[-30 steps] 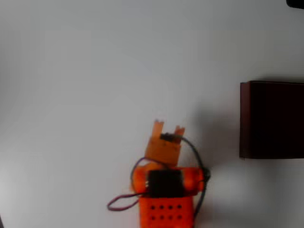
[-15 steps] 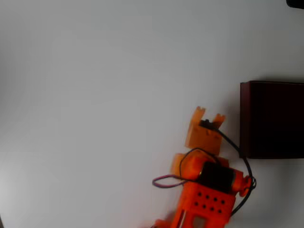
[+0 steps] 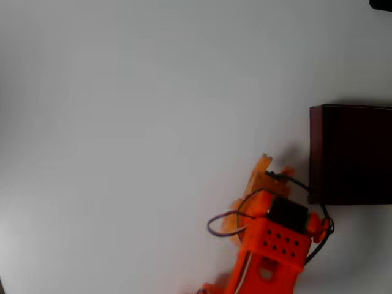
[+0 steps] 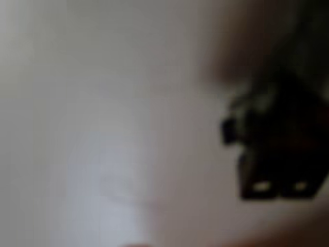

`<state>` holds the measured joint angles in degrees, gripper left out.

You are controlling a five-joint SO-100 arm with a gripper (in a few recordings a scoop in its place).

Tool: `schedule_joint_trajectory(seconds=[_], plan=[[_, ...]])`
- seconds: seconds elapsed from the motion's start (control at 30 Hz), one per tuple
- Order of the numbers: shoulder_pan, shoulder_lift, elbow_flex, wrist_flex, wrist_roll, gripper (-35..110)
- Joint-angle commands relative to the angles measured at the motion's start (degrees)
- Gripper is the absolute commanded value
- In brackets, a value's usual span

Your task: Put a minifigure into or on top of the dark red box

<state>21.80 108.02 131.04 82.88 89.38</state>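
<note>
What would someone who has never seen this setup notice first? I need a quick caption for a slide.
The bright orange arm at the bottom of the overhead view stands out, its gripper pointing up toward the dark red box at the right edge, on a bare white table. In the blurred wrist view, a small dark shape, probably the minifigure, sits at the right; whether the gripper holds it cannot be told.

Plain white table (image 3: 135,122) — evenly lit, perhaps slightly shaded at left.
</note>
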Motion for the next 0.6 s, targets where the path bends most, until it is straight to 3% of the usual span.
schedule_joint_trajectory(seconds=[0.0, 0.57], plan=[[0.1, 0.0, 1.0, -0.6, 1.5, 20], [6.8, 0.8, 6.3, -8.1, -4.6, 19]])
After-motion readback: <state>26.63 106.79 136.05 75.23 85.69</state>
